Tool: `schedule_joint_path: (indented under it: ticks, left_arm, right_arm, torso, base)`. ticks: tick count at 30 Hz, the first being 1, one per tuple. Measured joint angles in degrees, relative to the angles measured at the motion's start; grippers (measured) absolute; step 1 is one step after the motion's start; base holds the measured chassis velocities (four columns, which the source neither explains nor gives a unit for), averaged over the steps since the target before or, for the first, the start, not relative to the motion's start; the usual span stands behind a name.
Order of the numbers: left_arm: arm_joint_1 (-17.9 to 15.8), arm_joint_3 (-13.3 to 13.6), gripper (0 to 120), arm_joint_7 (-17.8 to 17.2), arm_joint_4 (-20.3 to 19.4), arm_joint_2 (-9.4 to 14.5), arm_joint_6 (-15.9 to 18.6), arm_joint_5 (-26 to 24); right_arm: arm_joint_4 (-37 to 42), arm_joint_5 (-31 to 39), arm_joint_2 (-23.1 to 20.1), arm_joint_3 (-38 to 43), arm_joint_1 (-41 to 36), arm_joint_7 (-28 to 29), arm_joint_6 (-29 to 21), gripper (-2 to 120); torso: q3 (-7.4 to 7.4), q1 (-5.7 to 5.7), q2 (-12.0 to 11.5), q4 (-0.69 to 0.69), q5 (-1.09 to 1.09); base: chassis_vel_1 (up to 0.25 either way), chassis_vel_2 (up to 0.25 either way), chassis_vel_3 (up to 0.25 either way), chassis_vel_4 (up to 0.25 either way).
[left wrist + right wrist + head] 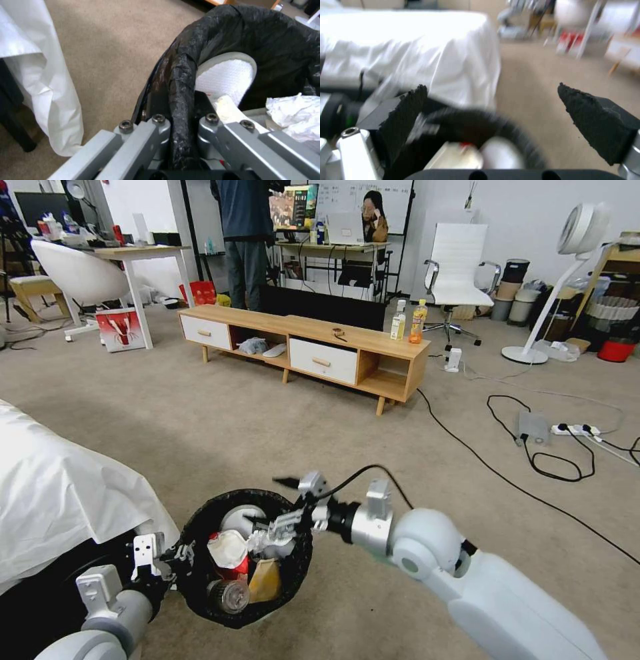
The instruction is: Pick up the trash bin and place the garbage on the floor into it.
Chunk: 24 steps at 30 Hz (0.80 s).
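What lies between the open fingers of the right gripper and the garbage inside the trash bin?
Nothing: in the head view the right gripper hangs open just above the garbage in the trash bin, with nothing between them.

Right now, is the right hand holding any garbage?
No: the right hand is open over the trash bin, with nothing between its fingers.

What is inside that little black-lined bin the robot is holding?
Inside the trash bin, a crumpled white tissue, a red can, a brown paper bag and a small clear bottle. The right gripper hovers open over them. Anything beneath that litter is covered.
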Motion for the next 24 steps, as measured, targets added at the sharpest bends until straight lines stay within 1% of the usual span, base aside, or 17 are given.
schedule_joint_path:
  ticks: [3,4,5,7,8,9,11,13,14,15,16,18,19,20,21,23,24]
  left_arm:
    - [0.0,-0.03,4,-0.02,-0.12,-0.08,-0.03,0.0]
    - [0.01,-0.07,4,-0.02,-0.23,-0.11,-0.03,0.0]
    - [0.01,-0.07,4,-0.02,-0.23,-0.11,-0.03,0.0]
    - [0.11,-0.32,4,-0.06,-0.56,-0.18,-0.04,-0.02]
    - [0.11,-0.32,4,-0.06,-0.56,-0.18,-0.04,-0.02]
    - [0.14,-0.41,4,-0.07,-0.66,-0.22,-0.04,-0.03]
    - [0.11,-0.75,4,-0.1,-0.98,-0.31,-0.23,-0.04]
    - [0.11,-0.75,4,-0.1,-0.98,-0.31,-0.23,-0.04]
    - [0.03,-0.92,4,-0.1,-1.1,-0.32,-0.4,-0.04]
    - [0.01,-0.96,4,-0.1,-1.14,-0.33,-0.43,-0.05]
    - [0.01,-0.96,4,-0.1,-1.14,-0.33,-0.43,-0.05]
    - [-0.18,-0.95,4,-0.11,-1.21,-0.3,-0.5,-0.06]
    - [-0.26,-0.88,4,-0.11,-1.21,-0.26,-0.53,-0.06]
    - [-0.26,-0.88,4,-0.11,-1.21,-0.26,-0.53,-0.06]
    - [-0.38,-0.81,4,-0.14,-1.22,-0.17,-0.55,-0.08]
    - [-0.44,-0.78,4,-0.15,-1.22,-0.12,-0.56,-0.11]
    - [-0.57,-0.72,4,-0.15,-1.21,-0.01,-0.56,-0.14]
  right_arm:
    - [0.84,-0.49,0.18,2.46,-0.07,0.0,1.31,100]
    - [1.63,-0.76,0.58,5.27,-0.01,0.0,2.08,100]
    - [1.63,-0.76,0.58,5.27,-0.01,0.0,2.08,100]
    - [2.54,-0.84,0.65,11.17,0.11,0.97,2.89,100]
    - [2.54,-0.84,0.65,11.17,0.11,0.97,2.89,100]
    - [2.69,-0.85,0.38,12.44,-0.07,1.4,2.9,100]
    - [3.23,-1.31,-1.4,18.13,-2.76,3.76,2.87,100]
    - [3.23,-1.31,-1.4,18.13,-2.76,3.76,2.87,100]
    - [3.57,-2.55,-2.81,22.16,-6.91,5.82,2.75,100]
    - [3.66,-3.6,-3.4,24.42,-9.49,6.66,2.73,100]
    - [3.66,-3.6,-3.4,24.42,-9.49,6.66,2.73,100]
    - [3.66,-7.11,-4.74,31.5,-17.15,8.59,2.7,100]
    - [3.67,-7.97,-5.05,33.85,-19.97,9.36,2.76,100]
    - [3.67,-7.97,-5.05,33.85,-19.97,9.36,2.76,100]
    - [3.69,-8.7,-5.2,36.29,-22.92,10.39,2.87,100]
    - [3.69,-9.07,-5.2,37.46,-24.46,10.85,3.07,100]
    - [3.42,-9.85,-4.92,39.59,-27.21,11.38,3.8,100]
  torso:
    - [0.0,0.0,0.0,0.0,0.0]
    - [0.0,0.0,0.0,0.0,0.0]
    - [0.0,0.0,0.0,0.0,0.0]
    - [0.0,0.0,0.0,0.01,0.0]
    - [0.0,0.0,0.0,0.01,0.0]
    - [0.0,0.0,0.0,0.02,0.0]
    - [0.0,0.0,0.0,0.01,0.0]
    - [0.0,0.0,0.0,0.01,0.0]
    - [0.0,0.0,0.0,-0.01,0.01]
    - [0.0,0.0,0.01,0.0,0.01]
    - [0.0,0.0,0.01,0.0,0.01]
    - [0.0,0.0,0.01,-0.04,0.02]
    - [-0.01,0.0,0.01,-0.01,0.02]
    - [-0.01,0.0,0.01,-0.01,0.02]
    - [0.0,0.0,0.01,0.0,0.01]
    - [-0.01,0.0,0.01,0.0,0.01]
    - [-0.01,0.0,0.01,0.01,0.0]
  base:
    - [0.0,0.0,0.0,0.0]
    - [0.0,0.0,0.0,0.0]
    - [0.0,0.0,0.0,0.0]
    - [0.0,0.0,0.0,0.0]
    - [0.0,0.0,0.0,0.0]
    - [0.0,0.0,0.0,0.0]
    - [0.0,0.0,0.0,0.0]
    - [0.0,0.0,0.0,0.0]
    - [0.0,0.0,0.0,0.0]
    - [0.0,0.0,0.0,0.0]
    - [0.0,0.0,0.0,0.0]
    - [0.0,0.0,0.0,0.0]
    - [0.0,0.0,0.0,0.0]
    - [0.0,0.0,0.0,0.0]
    - [0.0,0.0,0.0,0.0]
    - [0.0,0.0,0.0,0.0]
    - [0.0,0.0,0.0,0.0]
